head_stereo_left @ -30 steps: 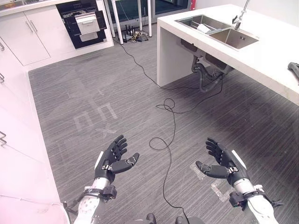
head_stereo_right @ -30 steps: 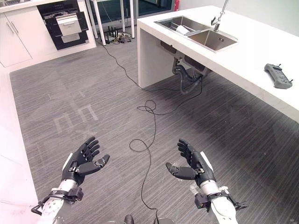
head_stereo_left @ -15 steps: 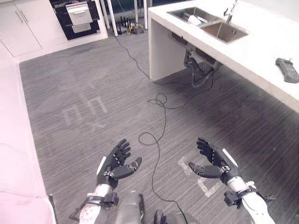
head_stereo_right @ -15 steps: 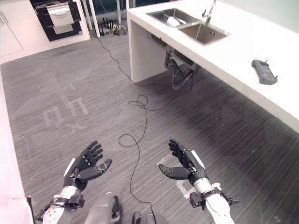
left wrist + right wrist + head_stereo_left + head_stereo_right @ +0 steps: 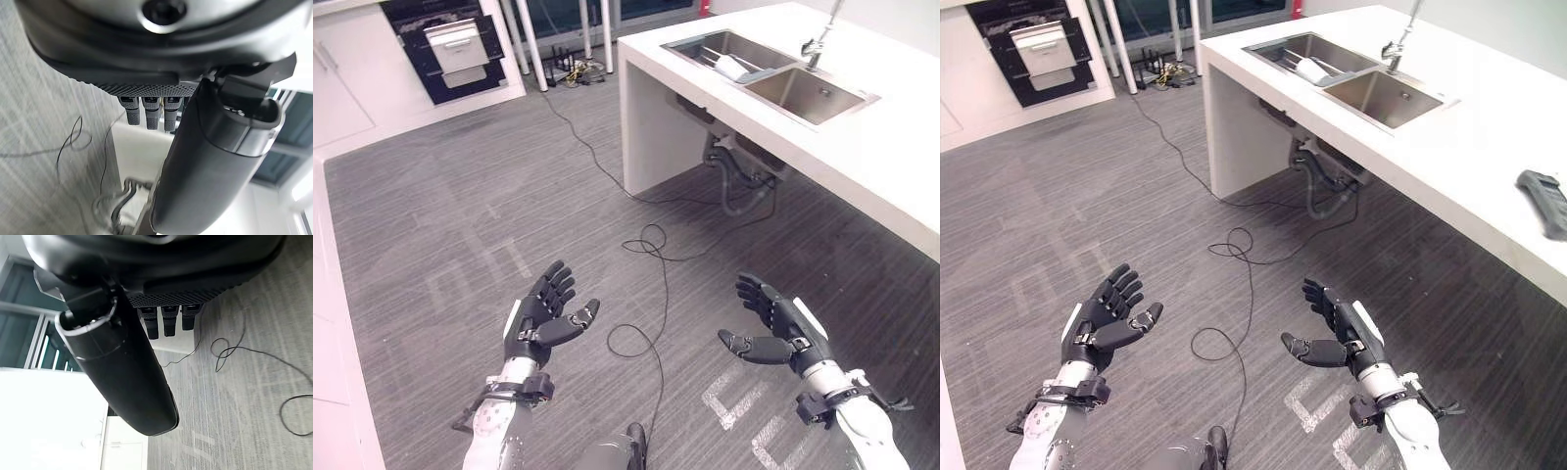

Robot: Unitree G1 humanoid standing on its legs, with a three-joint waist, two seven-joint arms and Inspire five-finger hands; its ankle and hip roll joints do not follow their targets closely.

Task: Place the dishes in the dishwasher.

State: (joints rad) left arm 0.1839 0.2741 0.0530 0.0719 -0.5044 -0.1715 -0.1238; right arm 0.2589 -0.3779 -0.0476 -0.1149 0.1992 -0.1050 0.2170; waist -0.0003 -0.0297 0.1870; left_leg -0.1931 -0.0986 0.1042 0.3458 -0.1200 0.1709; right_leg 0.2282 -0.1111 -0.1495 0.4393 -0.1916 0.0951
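**Both hands empty over the floor**

In the left eye view I see my left hand [image 5: 540, 315] at lower left and my right hand [image 5: 777, 328] at lower right, both palm-inward with fingers spread and nothing in them. At the top right, the counter [image 5: 901, 157] holds a double sink [image 5: 803, 93] with a white dish [image 5: 731, 67] in its far basin. The open dishwasher [image 5: 455, 49] sits at the upper left.

In the right eye view, a dark remote [image 5: 1543, 201] lies on the counter at the right edge.

In the left wrist view, fingers [image 5: 151, 112] are straight, thumb apart.

In the right wrist view, fingers [image 5: 168, 320] are straight too.
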